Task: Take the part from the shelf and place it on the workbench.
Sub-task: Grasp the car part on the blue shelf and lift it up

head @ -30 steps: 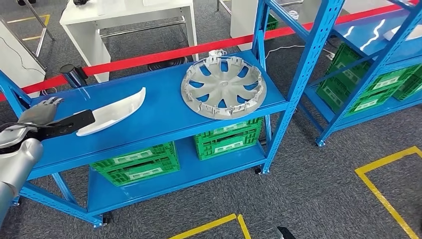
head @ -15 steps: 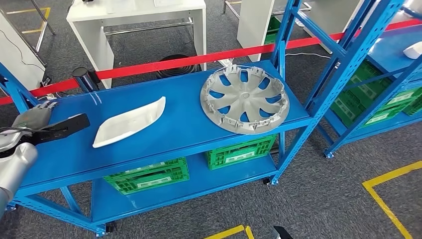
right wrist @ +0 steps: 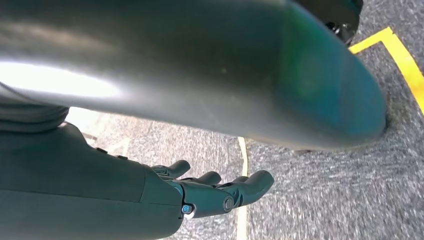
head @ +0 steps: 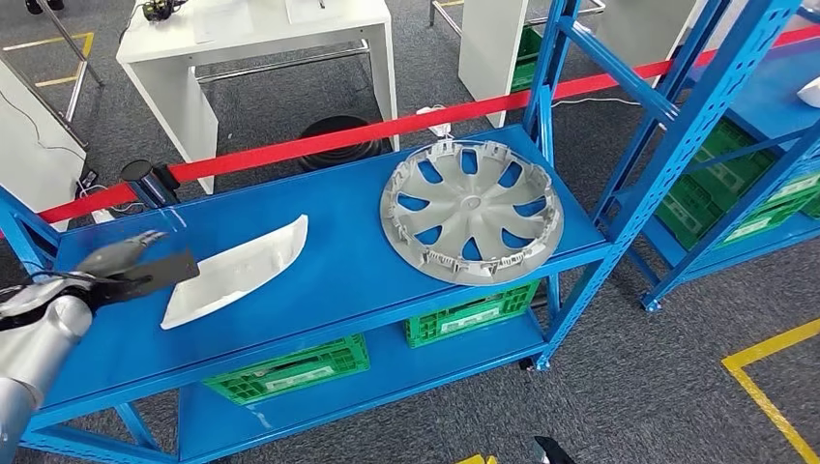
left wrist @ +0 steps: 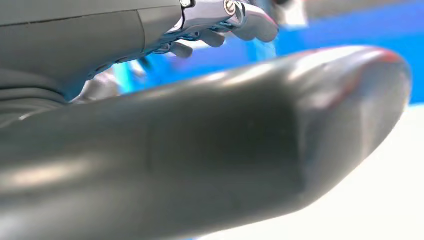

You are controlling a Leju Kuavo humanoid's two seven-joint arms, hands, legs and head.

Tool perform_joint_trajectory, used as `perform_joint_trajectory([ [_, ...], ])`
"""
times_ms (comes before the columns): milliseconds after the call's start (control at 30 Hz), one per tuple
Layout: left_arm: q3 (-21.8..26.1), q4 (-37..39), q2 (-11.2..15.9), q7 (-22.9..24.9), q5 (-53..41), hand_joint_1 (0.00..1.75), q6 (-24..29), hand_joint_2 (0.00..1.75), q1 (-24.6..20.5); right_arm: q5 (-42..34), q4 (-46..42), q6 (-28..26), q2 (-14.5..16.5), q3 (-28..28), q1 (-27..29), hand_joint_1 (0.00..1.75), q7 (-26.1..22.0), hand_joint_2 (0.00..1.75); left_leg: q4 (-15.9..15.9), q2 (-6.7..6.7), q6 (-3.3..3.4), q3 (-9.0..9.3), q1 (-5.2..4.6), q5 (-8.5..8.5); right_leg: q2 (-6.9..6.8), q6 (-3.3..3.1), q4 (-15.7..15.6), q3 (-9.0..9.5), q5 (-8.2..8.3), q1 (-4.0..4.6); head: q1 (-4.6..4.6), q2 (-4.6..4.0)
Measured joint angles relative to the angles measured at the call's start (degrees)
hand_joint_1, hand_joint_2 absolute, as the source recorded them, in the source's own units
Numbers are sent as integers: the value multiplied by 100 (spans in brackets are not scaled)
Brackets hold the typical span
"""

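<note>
A white curved part [head: 237, 271] lies on the top level of the blue shelf [head: 329, 280], toward its left. My left hand [head: 126, 263] hovers over the shelf at the part's left end, fingers spread, with its dark thumb [head: 162, 271] reaching the end of the part. Nothing is gripped. In the left wrist view the thumb [left wrist: 200, 150] lies close above the white part [left wrist: 385, 200], with the fingers [left wrist: 240, 15] held apart from it. My right hand [right wrist: 125, 195] hangs over the grey carpet, fingers [right wrist: 225, 192] loosely extended and empty.
A grey wheel cover [head: 471, 211] lies on the same shelf level to the right. Green crates [head: 290, 372] sit on the lower level. A red barrier tape [head: 338, 140] runs behind the shelf, with a white table [head: 251, 29] beyond. A second blue shelf [head: 735, 145] stands at the right.
The whole picture has shifted, so the camera moved. My left hand has come closer to the white part; its thumb now reaches the part's left end.
</note>
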Motion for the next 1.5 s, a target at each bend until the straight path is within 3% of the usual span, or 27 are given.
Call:
perform_joint_trajectory([
  [100, 88, -90, -16, -610, 391, 0, -95, 0, 175, -35, 0, -2, 7, -8, 8, 0, -19, 0, -1018, 27, -28, 290, 40, 695, 7, 74, 27, 98, -101, -27, -3, 0],
  [167, 135, -174, -27, -945, 597, 0, -172, 0, 260, -69, 0, -9, 7, -19, 7, 0, -17, 0, -1446, 36, 31, 440, 17, 833, 6, 143, 33, 105, -141, -25, -14, 1],
  [200, 146, -238, -39, -1090, 680, 0, -204, 0, 326, -93, 0, -14, 6, -27, 9, 0, -16, 0, -1491, 34, 65, 456, 9, 812, 4, 163, 37, 102, -158, -14, -17, 1],
  [333, 144, -571, -100, -1464, 931, 0, -277, 0, 629, -164, 0, -22, 1, -103, 20, 0, -20, 0, -1530, 14, 115, 479, 2, 873, -8, 38, -10, 135, -147, 6, -7, 0],
  [367, 138, -671, -107, -1517, 1003, 0, -291, 0, 706, -172, 0, -22, 2, -122, 18, 0, -23, 0, -1530, 10, 131, 482, -3, 866, -12, 37, -29, 151, -151, 4, -5, 1],
  [467, 86, -1009, -102, -1627, 1317, 0, -327, 0, 969, -175, 0, -26, 0, -161, 16, 0, -23, 0, -1530, 7, 174, 491, -10, 847, -15, 62, -79, 189, -147, 1, -5, 1],
  [600, -54, -1650, -8, -1708, 2043, 0, -491, 0, 1357, -227, 0, -55, -2, -231, 19, 0, -13, 0, -1526, 14, 203, 492, -24, 837, -14, 228, -119, 205, -141, -21, -6, 0],
  [733, -267, -2349, 123, -1597, 2536, 0, -605, 0, 1660, -298, 0, -115, -2, -321, 21, 0, -14, 0, -1525, 13, 213, 494, -32, 839, -15, 289, -122, 206, -145, -31, -8, 0],
  [1167, -781, -3352, 322, -1420, 2824, 0, -481, 0, 2016, -308, 0, -112, -2, -440, 21, 0, -20, 0, -1529, 17, 211, 505, -22, 846, -16, 289, -103, 203, -146, -20, -8, -1],
  [1500, -1208, -4694, 646, -1015, 2937, 0, -129, 0, 2521, -258, 0, -92, -2, -450, 22, 0, -80, 0, -1530, 16, 211, 505, -22, 845, -16, 285, -102, 204, -151, -20, -8, 0],
])
